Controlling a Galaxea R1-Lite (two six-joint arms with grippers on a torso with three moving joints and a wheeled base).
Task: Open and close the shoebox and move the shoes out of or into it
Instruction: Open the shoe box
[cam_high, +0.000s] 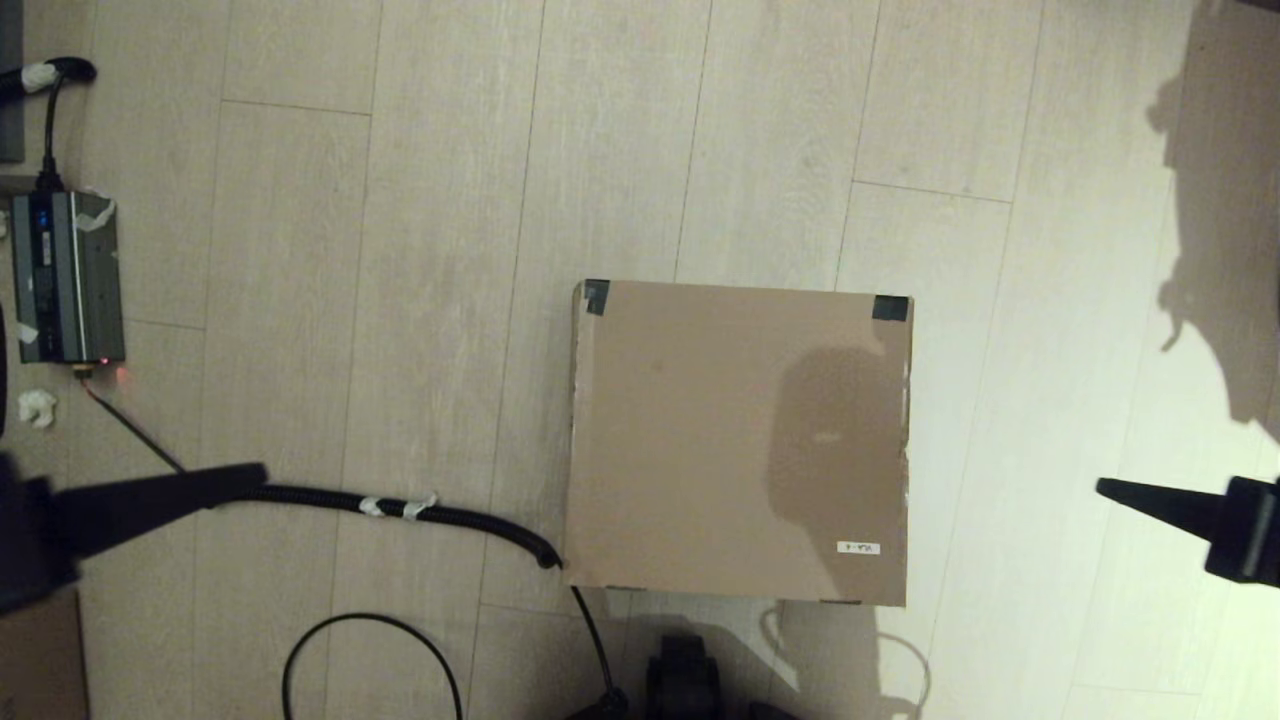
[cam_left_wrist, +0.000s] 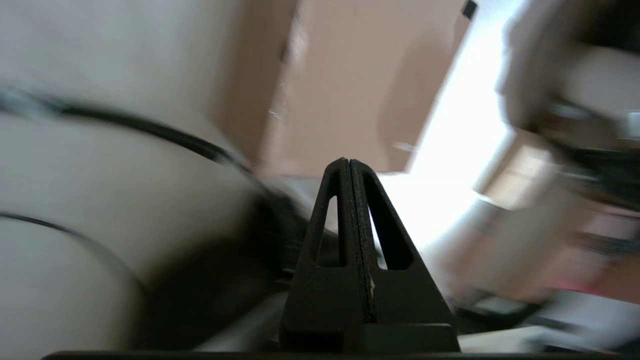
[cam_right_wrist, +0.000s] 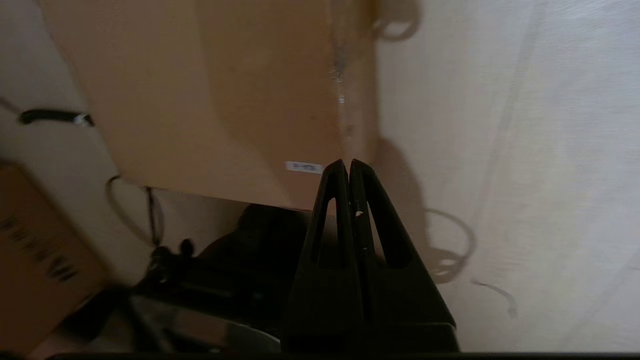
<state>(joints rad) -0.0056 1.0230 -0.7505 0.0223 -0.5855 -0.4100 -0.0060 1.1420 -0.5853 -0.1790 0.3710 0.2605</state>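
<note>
With my left gripper (cam_high: 255, 473) and right gripper (cam_high: 1105, 488) both pressed together, well apart from the closed shoebox (cam_high: 738, 440) mid-frame, my fingertips may skid off its flat lid.

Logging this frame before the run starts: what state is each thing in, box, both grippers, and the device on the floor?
shoebox: lid shut flat, black tape on two far corners, standing on the floor.
shoes: not visible.
left gripper: shut, empty, held left of the shoebox, apart from it.
right gripper: shut, empty, held right of the shoebox, apart from it.
grey power unit: on the floor, blue and red lights lit, cable plugged in.
</note>
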